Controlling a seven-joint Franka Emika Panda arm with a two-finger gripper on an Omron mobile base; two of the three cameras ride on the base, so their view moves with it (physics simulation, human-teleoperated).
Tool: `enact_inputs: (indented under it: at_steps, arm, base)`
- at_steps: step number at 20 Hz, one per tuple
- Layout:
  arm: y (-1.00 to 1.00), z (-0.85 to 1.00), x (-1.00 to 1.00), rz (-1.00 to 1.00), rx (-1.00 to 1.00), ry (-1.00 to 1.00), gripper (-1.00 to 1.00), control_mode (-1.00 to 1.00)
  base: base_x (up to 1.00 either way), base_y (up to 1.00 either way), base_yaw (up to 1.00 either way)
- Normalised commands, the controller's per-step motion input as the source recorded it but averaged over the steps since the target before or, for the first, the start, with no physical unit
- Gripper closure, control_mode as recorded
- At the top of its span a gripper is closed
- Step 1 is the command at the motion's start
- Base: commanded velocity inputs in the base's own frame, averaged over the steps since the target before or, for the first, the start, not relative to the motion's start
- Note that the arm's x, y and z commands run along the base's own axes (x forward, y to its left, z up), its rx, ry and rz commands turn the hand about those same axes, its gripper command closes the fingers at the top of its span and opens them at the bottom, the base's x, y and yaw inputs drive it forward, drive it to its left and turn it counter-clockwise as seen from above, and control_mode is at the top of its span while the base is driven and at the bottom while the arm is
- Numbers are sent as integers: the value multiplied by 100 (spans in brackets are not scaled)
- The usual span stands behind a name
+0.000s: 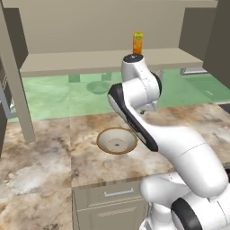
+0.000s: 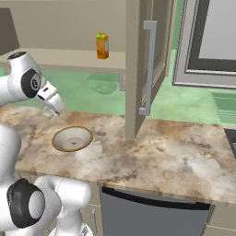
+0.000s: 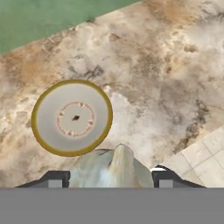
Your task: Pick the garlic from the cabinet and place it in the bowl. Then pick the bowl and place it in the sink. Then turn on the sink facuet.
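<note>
Orange carton with green top, upright on shelf. Mottled marble counter. Green backsplash. Grey drawer front below counter.

One bowl, one garlic, one carton.

A mottled brown marble surface spans the kitchen beneath a pale green backsplash, with grey drawer fronts below and a framed window at right.
</note>
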Motion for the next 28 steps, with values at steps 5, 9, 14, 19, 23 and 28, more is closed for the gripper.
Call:
enact_inputs:
  at_steps: [5,9,14,19,23,28]
  arm:
    - [4,-100,47,0,9,22,100,-100]
    - [3,-100,88,0,9,19,100,-100]
    - [23,-89,89,0,4,15,100,-100]
    - [30,-57,58,0,0,2,100,-100]
    - [27,-36,29,0,0,-1,100,-100]
    - [2,-43,15,0,0,-2,100,-100]
  base:
    - [0,0,0]
    - [0,0,0]
    - [0,0,0]
    - [0,0,0]
    - [0,0,0]
    - [0,0,0]
